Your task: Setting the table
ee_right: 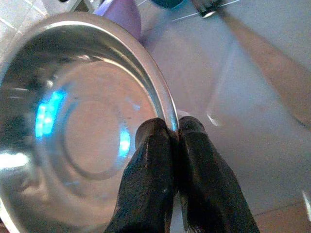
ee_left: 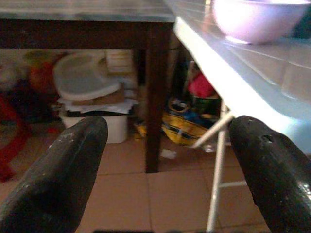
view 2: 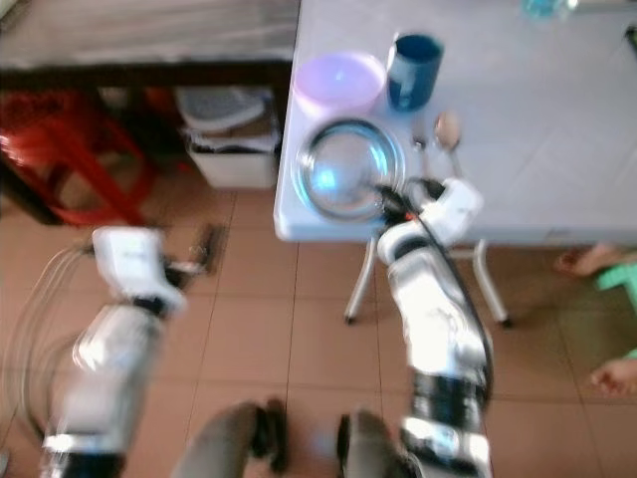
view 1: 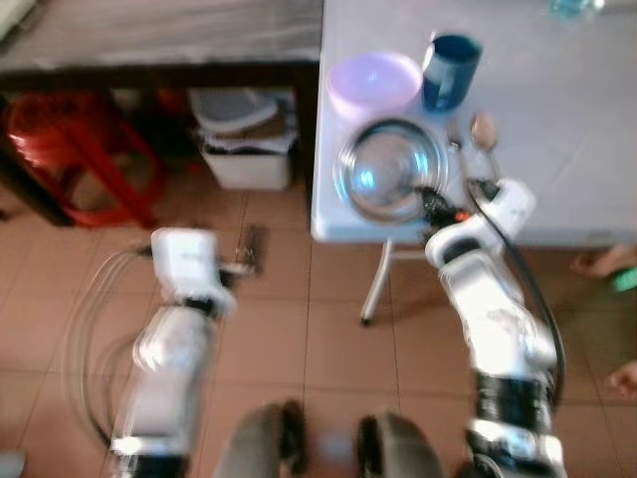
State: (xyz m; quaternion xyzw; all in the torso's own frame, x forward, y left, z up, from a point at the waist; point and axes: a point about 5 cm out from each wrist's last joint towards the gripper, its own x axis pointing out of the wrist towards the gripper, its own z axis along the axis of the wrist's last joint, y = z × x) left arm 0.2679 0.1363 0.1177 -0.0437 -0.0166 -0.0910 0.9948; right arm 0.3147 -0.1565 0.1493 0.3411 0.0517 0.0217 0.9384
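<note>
A table stood ahead and to the robot's right, with a metal plate at its near left corner. Behind the plate sat a bowl, and a cup stood just right of the bowl. A spoon lay right of the plate. The right gripper sat at the plate's near right rim, one finger inside and one outside. Left of the table, a bin stood under a bench, with a stool further left. The left gripper hung over the floor, left of the table.
</note>
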